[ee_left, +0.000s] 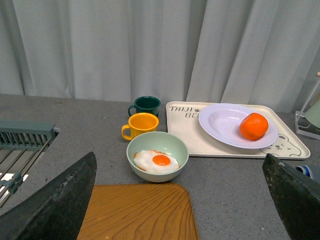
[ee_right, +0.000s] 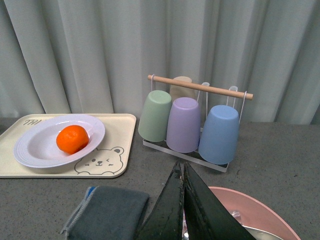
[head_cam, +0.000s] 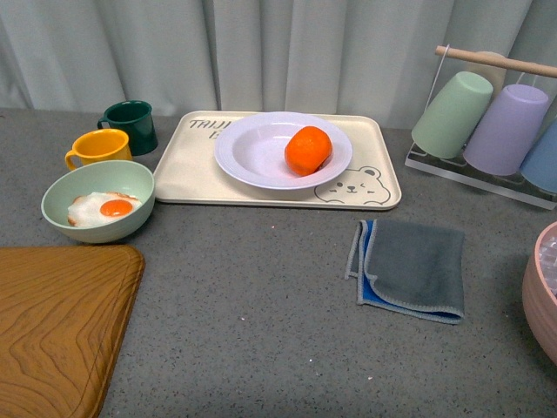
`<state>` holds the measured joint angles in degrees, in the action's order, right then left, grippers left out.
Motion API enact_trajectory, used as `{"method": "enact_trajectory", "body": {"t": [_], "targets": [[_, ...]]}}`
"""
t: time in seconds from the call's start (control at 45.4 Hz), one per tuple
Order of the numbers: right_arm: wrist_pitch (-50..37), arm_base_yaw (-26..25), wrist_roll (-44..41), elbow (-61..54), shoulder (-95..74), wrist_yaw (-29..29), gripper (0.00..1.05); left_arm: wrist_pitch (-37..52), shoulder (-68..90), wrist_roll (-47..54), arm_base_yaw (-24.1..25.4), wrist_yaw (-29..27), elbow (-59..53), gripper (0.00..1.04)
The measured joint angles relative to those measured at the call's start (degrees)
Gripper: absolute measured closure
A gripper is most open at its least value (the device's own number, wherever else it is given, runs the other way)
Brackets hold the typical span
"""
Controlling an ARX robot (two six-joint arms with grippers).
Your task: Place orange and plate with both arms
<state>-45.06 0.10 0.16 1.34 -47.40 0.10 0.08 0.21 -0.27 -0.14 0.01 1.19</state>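
Orange (head_cam: 308, 150) fruit, round and bright with finely dimpled skin, sits inside the plate (head_cam: 252, 152), resting against the right side of its well; there is one orange and one plate. That plate is white, round and shallow, with a wide ridged rim, and it lies on a cream rectangular tray (head_cam: 187, 174) printed with a bear face at its near right corner, at the far middle of the grey tabletop (head_cam: 261, 305). Left of the tray stand two mugs, a dark green mug (head_cam: 130, 124) farther back and a yellow mug (head_cam: 100, 147) just in front of it, and nearer still one pale green bowl (head_cam: 97, 200) holds a single fried egg (head_cam: 104, 209). A wooden board (head_cam: 61, 326) fills the near left corner. One folded grey cloth (head_cam: 413, 268) with a blue layer showing beneath lies to the right of centre, just in front of the tray. At far right a rack (ee_right: 200, 90) with a wooden bar holds three pastel cups in front, green, purple and blue, with a fourth beige one behind, and a pink bowl (head_cam: 541, 292) sits at the near right edge. In the left wrist view the left gripper (ee_left: 180, 200) has its fingers (ee_left: 55, 205) spread wide apart, holding nothing. In the right wrist view the right gripper (ee_right: 183, 210) has its fingers (ee_right: 170, 210) pressed together, with nothing between them.
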Motion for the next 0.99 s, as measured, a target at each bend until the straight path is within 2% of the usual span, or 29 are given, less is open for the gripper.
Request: {"method": "enact_trajectory", "body": {"t": [0.397,0.992], "targets": [[15.43,0.00,0.02,-1.40,17.42,-0.02,1.04,0.00,0.00,0.00,0.00,-0.02,0.00,0.07],[28.79,0.00,0.02,-1.40,31.30,-0.04,1.04,0.00,0.00,0.00,0.00,-0.02,0.00,0.07]]}}
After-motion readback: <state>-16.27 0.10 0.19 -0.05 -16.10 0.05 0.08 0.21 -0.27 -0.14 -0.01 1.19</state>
